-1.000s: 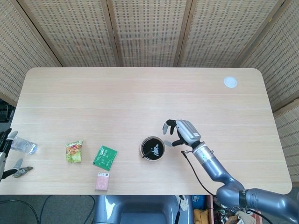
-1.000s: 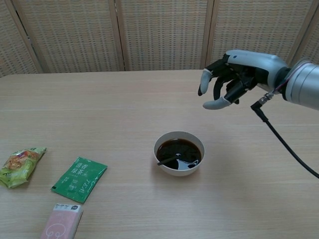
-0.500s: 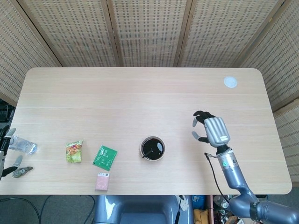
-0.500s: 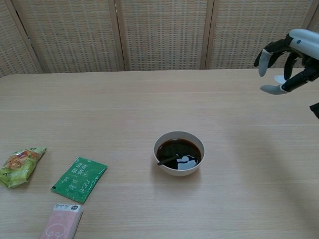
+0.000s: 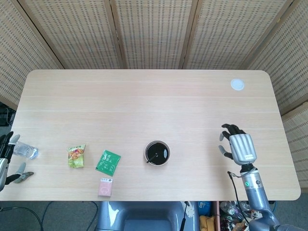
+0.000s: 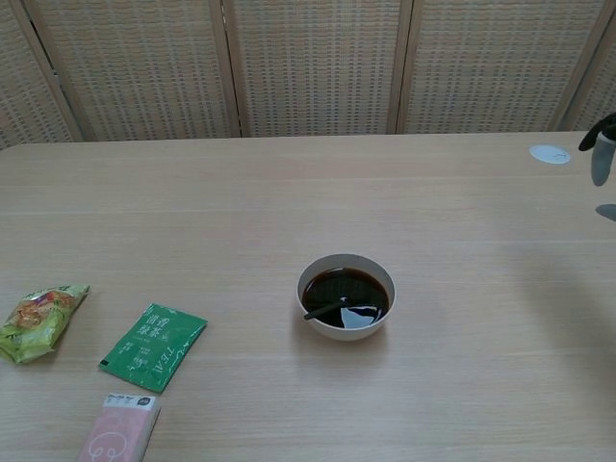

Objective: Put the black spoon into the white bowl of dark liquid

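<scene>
The white bowl (image 5: 166,158) (image 6: 377,327) of dark liquid stands near the table's front, about midway across. The black spoon (image 5: 152,158) (image 6: 323,310) lies in it, its handle leaning on the bowl's left rim. My right hand (image 5: 239,148) (image 6: 603,154) hovers far to the right of the bowl, fingers apart and holding nothing; the chest view catches only its fingertips at the frame's edge. My left hand (image 5: 6,149) shows at the far left edge of the head view, off the table, fingers apart and empty.
A green snack bag (image 5: 76,156) (image 6: 38,320), a green tea sachet (image 5: 108,161) (image 6: 154,346) and a pink packet (image 5: 106,186) (image 6: 120,430) lie left of the bowl. A white disc (image 5: 237,84) (image 6: 550,153) sits at the far right corner. Woven screens stand behind the table.
My right hand has drawn away from the bowl to the right, leaving the spoon in the liquid. The bowl and packets have not moved.
</scene>
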### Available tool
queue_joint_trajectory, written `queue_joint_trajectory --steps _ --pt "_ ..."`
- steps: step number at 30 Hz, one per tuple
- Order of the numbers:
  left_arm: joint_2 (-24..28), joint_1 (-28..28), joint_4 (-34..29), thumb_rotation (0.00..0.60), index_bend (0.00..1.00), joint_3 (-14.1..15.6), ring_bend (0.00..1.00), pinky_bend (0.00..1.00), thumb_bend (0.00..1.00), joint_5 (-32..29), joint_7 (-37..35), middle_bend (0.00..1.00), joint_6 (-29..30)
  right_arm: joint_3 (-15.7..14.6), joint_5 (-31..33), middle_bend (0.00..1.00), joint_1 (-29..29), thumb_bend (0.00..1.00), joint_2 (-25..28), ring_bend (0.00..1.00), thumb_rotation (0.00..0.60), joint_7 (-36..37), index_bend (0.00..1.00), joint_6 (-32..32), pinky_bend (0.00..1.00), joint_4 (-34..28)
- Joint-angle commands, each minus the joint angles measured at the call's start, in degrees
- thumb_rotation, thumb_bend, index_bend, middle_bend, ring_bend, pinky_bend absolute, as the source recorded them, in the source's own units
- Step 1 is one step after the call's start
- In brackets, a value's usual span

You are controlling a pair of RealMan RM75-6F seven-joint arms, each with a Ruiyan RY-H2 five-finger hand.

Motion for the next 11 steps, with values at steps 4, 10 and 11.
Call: queue_joint_trajectory --steps 4,10,11 --pt "-0.37 -0.23 -0.13 0.6 0.0 0.2 0.0 0.0 0.36 0.22 0.13 0.0 -0.54 -0.6 -1.18 0.36 -2.36 0.42 0.86 0.28 0.6 -0.16 0.56 2.15 0.51 -0.06" --pt "-0.56 -0.48 -0.22 0.6 0.0 0.43 0.0 0.0 0.36 0.61 0.34 0.0 -0.96 -0.26 -1.54 0.36 -3.38 0.42 1.25 0.28 0.6 -0.29 0.56 2.29 0.51 -0.26" --pt "-0.58 -0.49 -0.22 0.6 0.0 0.47 0.0 0.0 0.36 0.59 0.37 0.0 -1.03 -0.28 -1.62 0.36 -3.46 0.42 1.35 0.28 0.6 -0.34 0.56 2.11 0.51 -0.33"
